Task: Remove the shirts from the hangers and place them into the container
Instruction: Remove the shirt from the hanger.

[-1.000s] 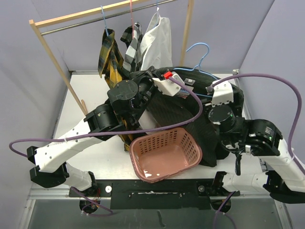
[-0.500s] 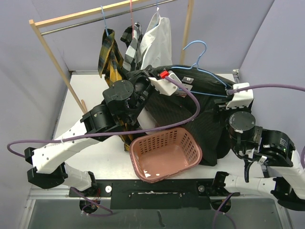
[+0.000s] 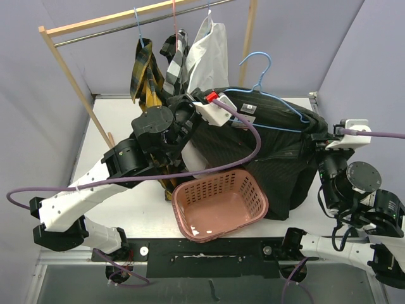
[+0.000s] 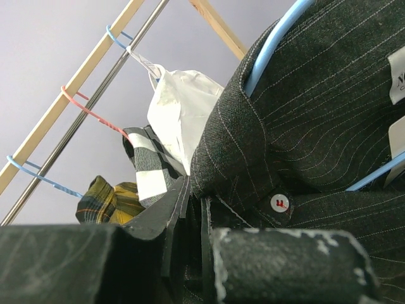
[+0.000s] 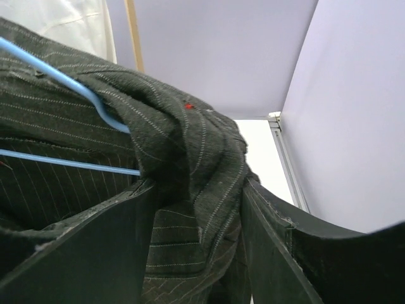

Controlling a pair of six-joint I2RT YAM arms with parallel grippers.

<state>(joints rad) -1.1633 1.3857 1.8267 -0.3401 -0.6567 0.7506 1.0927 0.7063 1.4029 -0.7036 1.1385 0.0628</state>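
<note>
The black shirt (image 3: 266,145) with faint stripes hangs stretched between my two grippers, above and behind the pink container (image 3: 215,179). It is still on a light blue hanger (image 3: 281,101), whose hook sticks up free of the rail. My left gripper (image 4: 193,190) is shut on the shirt's front edge by a button; in the top view the left gripper (image 3: 190,107) sits at the shirt's left end. My right gripper (image 5: 199,190) has a bunched shoulder of the black shirt (image 5: 190,139) filling its jaws beside the hanger (image 5: 63,79); from above, the right gripper (image 3: 316,140) is at the shirt's right end.
A yellow plaid shirt (image 3: 145,76), a black-and-white check shirt (image 3: 177,57) and a white shirt (image 3: 209,54) hang on the rack's metal rail (image 3: 114,31) at the back. The rack's wooden posts stand left and right. Purple walls close in both sides.
My right gripper has swung out to the right with the shirt's shoulder, stretching the shirt wide and lifting the hanger. The left gripper has drifted slightly left, still holding.
</note>
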